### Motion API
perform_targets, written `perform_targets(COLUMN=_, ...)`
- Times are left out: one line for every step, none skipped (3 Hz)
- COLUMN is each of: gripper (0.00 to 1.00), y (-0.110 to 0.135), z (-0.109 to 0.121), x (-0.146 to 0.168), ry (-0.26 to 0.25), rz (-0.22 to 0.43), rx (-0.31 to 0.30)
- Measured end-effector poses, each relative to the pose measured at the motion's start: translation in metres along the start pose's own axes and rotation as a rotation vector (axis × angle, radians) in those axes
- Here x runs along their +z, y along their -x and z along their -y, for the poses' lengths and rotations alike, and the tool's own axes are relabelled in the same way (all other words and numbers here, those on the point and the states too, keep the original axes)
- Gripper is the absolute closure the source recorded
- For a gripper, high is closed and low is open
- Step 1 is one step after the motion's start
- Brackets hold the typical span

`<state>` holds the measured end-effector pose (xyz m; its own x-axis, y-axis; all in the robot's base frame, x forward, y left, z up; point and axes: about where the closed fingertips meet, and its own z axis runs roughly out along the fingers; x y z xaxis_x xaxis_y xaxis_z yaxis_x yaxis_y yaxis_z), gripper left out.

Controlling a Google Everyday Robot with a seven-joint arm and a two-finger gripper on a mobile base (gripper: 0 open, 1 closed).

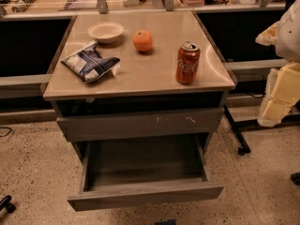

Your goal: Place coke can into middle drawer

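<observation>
Red and silver-topped, the coke can (187, 63) stands upright near the front right corner of the cabinet top (140, 81), well apart from the gripper (271, 74), which hangs off the cabinet's right side with its pale yellow fingers (285, 90) spread and nothing between them. The can is not yet grasped, so the whole pick and place lies ahead, and the likeliest failure is tipping. The can is tall for its footprint and sits close to the edge, so a sideways approach that clips it with one finger before the other arrives could knock it over or off the corner onto the floor. A grip taken too high on the smooth wall may let it slip or swing during the carry. The orange (143, 41) sits near the can's far left, with the bowl (106, 32) and the crumpled snack bag (90, 62) further left; a wide sweep could set the orange rolling. The middle drawer (145, 191) is pulled out below, but the shut scratched drawer front (140, 123) and the overhanging top stand above its rear part, so a descent too close to the cabinet risks striking them. Releasing too high over the shallow dark interior could make the can fall over or bounce out.
</observation>
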<state>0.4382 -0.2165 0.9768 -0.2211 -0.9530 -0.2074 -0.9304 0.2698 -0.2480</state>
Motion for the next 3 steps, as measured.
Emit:
perform_targets(gripper=0.00, y=0.000, z=0.000, x=0.000, ry=0.000, rz=0.000, rx=0.000)
perform_targets(gripper=0.00, y=0.004, z=0.013, x=0.003, ry=-0.018, rz=0.049, rx=0.002)
perform_targets(gripper=0.00, y=0.022, z=0.043, x=0.014, ry=-0.023, rz=0.135, rx=-0.008)
